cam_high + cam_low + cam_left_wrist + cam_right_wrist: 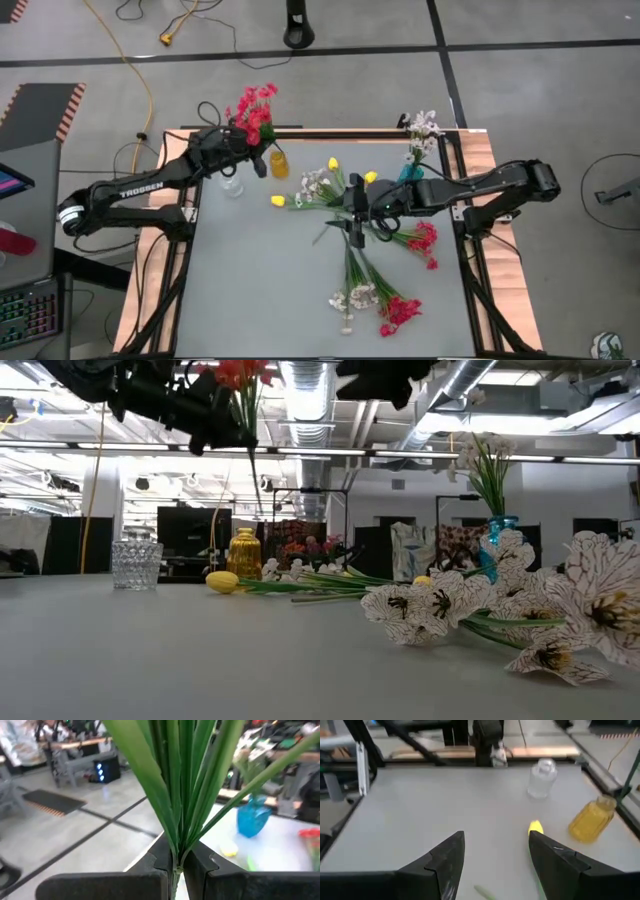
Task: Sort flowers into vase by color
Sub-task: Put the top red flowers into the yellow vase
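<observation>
While clamped on red flowers (252, 110) above the yellow vase (232, 186), left gripper (243, 145) risks missing its mouth; right gripper (357, 212) open.

A red-pink spray (254, 108) is held upright above the table's far left corner. Yellow buds (333, 164), white clusters (352, 299) and red sprays (400, 312) lie scattered mid-table

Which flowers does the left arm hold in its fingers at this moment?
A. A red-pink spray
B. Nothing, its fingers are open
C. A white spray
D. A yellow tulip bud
A: the left gripper is shut on the green stem of the red-pink spray, lifted near the clear vase and the yellow vase.
</observation>
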